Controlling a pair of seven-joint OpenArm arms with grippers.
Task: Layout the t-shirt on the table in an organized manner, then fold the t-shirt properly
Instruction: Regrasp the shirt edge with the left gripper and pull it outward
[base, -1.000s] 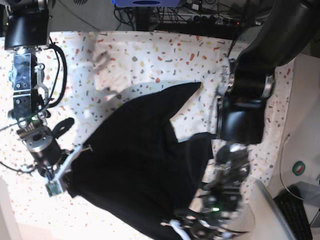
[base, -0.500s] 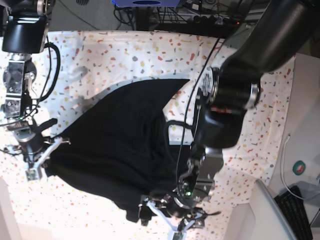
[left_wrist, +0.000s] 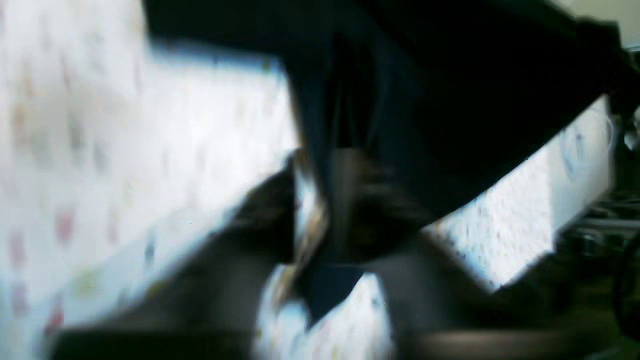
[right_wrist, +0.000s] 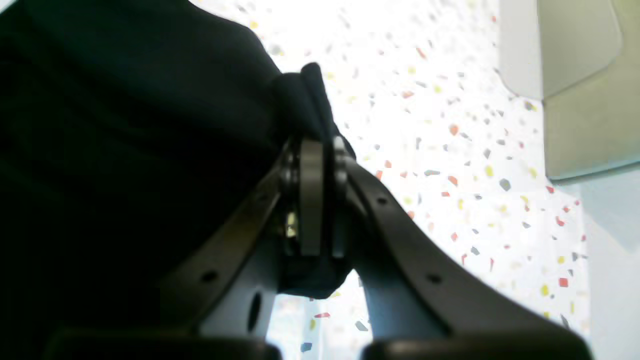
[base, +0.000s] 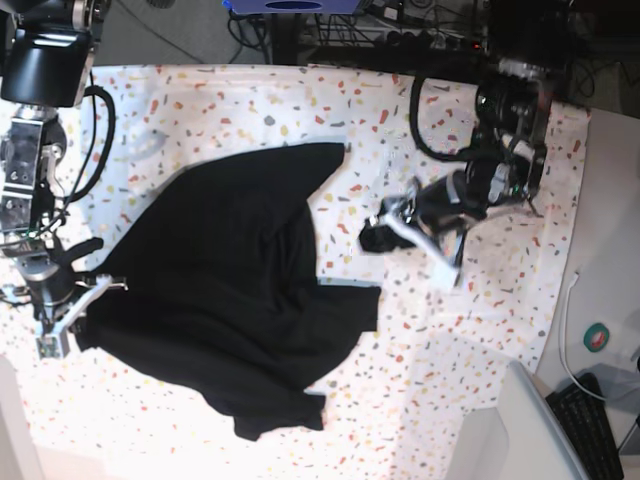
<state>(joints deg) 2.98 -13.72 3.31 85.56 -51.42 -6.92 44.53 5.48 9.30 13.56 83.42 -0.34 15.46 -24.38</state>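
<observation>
Black cloth fills the left and middle of the base view: the t-shirt (base: 225, 300) lies spread but rumpled on the speckled table (base: 480, 320). Its long axis runs diagonally, one pointed corner reaching toward the upper middle of the frame and a bunched end trailing toward the bottom centre. At the shirt's left edge, the right gripper (base: 62, 322) is clamped on the fabric; the right wrist view shows its jaws pressed together with a fold of black cloth pinched between them. The left gripper (base: 385, 228) sits right of the shirt, upper middle, apart from the main body of cloth. Its jaws are partly open and closing, and the blurred left wrist view cannot settle whether any cloth is caught there.
</observation>
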